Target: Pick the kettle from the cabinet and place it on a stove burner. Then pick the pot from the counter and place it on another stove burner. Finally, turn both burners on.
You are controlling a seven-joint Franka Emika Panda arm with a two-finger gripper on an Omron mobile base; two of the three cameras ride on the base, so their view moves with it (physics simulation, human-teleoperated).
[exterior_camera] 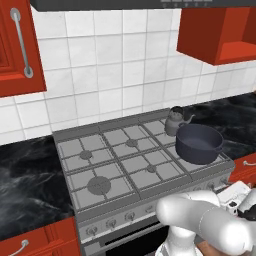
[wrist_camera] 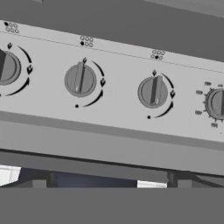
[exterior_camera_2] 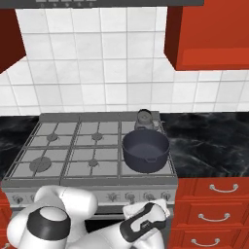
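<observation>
On the stove's right-hand side, the wide, low, dark blue-grey pot point(exterior_camera: 198, 143) sits lidless on the front right burner grate, a small loop handle showing on its smooth rim. Just behind it, on the rear right burner, stands the small grey metal kettle point(exterior_camera: 175, 121), dome-bodied with a thin curved spout and an arched black handle. Around them spreads the grey stove point(exterior_camera: 107, 170) with square cast grates, flanked by the glossy black marble counter point(exterior_camera_2: 209, 141) with faint white veins. Above hangs the glossy red cabinet point(exterior_camera: 220, 30). Low before the stove's flat control panel, the gripper faces round ribbed grey knobs point(wrist_camera: 153, 92), its jaws spread wide and holding nothing.
</observation>
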